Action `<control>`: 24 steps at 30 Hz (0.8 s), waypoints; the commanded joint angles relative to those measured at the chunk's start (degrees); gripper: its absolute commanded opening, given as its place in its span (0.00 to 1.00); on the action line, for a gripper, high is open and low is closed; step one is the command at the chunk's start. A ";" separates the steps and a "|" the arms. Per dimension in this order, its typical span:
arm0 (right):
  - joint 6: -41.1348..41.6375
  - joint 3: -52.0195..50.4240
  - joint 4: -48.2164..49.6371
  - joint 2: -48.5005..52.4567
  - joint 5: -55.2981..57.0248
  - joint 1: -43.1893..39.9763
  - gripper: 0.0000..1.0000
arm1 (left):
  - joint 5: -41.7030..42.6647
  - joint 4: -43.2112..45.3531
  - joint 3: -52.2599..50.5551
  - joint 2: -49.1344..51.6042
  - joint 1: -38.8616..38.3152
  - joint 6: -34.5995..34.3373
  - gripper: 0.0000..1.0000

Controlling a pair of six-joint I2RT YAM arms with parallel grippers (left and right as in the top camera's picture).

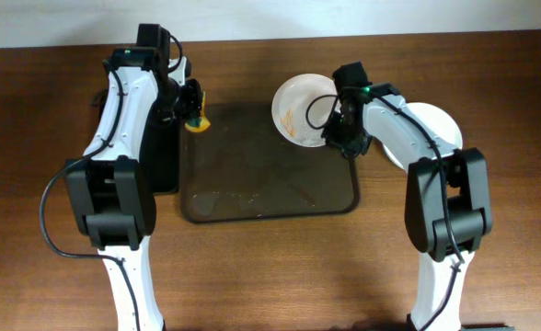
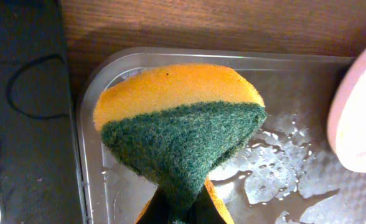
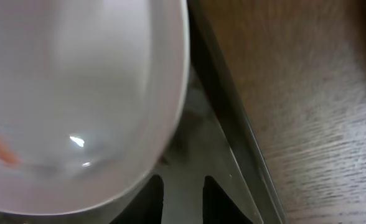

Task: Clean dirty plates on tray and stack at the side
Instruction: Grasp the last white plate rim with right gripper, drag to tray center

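Observation:
The dark brown tray (image 1: 270, 198) lies mid-table, wet, with crumbs on its floor. One white plate (image 1: 296, 108) with orange smears sits tilted over the tray's far right corner; it fills the upper left of the right wrist view (image 3: 77, 93) and shows at the right edge of the left wrist view (image 2: 360, 106). More white plate (image 1: 436, 124) lies on the table right of the tray. My right gripper (image 1: 338, 129) is at the smeared plate's right rim, and its fingers (image 3: 186, 199) stand slightly apart with tray floor between them. My left gripper (image 1: 193, 108) is shut on a yellow-and-green sponge (image 2: 183, 124) over the tray's far left corner.
A black bin (image 1: 166, 156) stands against the tray's left side, partly under my left arm; it also shows in the left wrist view (image 2: 21, 124). The tray rim (image 3: 233, 130) runs just right of my right fingers. Bare wooden table surrounds the tray.

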 commanded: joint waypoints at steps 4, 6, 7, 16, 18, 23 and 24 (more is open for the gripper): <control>-0.04 -0.50 -3.34 1.25 1.07 4.00 0.20 | -0.37 0.11 0.68 1.88 -0.22 0.28 0.01; -1.05 -0.46 -3.30 1.01 1.11 5.01 0.17 | -0.37 0.09 0.68 1.88 -0.22 0.28 0.00; -1.03 -0.37 -3.04 0.55 1.16 5.40 0.18 | -0.35 0.09 0.68 1.88 -0.22 0.28 0.00; 1.42 3.78 -1.18 -1.90 7.82 3.61 0.30 | -0.37 0.11 0.68 1.88 -0.24 0.28 0.01; 1.81 3.52 -0.57 -0.94 7.78 3.32 0.30 | -0.35 0.11 0.68 1.88 -0.22 0.28 0.00; 2.43 3.26 1.27 1.60 7.56 3.39 0.33 | -0.35 0.11 0.68 1.88 -0.24 0.28 0.00; 2.43 3.26 1.44 2.19 7.48 3.39 0.34 | -0.35 0.11 0.68 1.88 -0.22 0.28 0.01</control>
